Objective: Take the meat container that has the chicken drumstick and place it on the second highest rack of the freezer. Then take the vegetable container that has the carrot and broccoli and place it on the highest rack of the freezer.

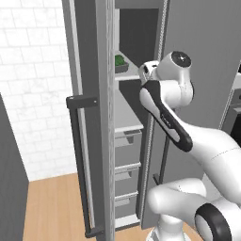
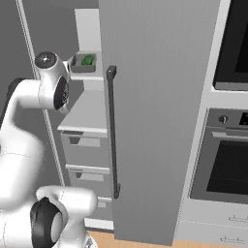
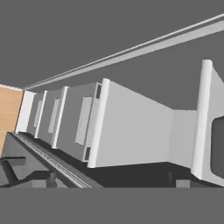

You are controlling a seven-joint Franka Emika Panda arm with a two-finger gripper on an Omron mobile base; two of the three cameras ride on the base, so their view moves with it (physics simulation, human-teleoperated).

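Note:
The freezer stands open, with pale shelves above grey drawers. A dark vegetable container with green broccoli in it rests on the upper visible shelf; the carrot is too small to make out. The hand view shows a dark corner of that container at the right edge. My gripper hangs just outside the shelves, beside the container, open with nothing between its fingers. The wide shelf below is bare. The meat container and chicken drumstick are out of view.
The freezer's left door with its dark bar handle stands open on my left. A closed grey door with a handle is on the right, and beyond it a black built-in oven. Wooden floor lies below.

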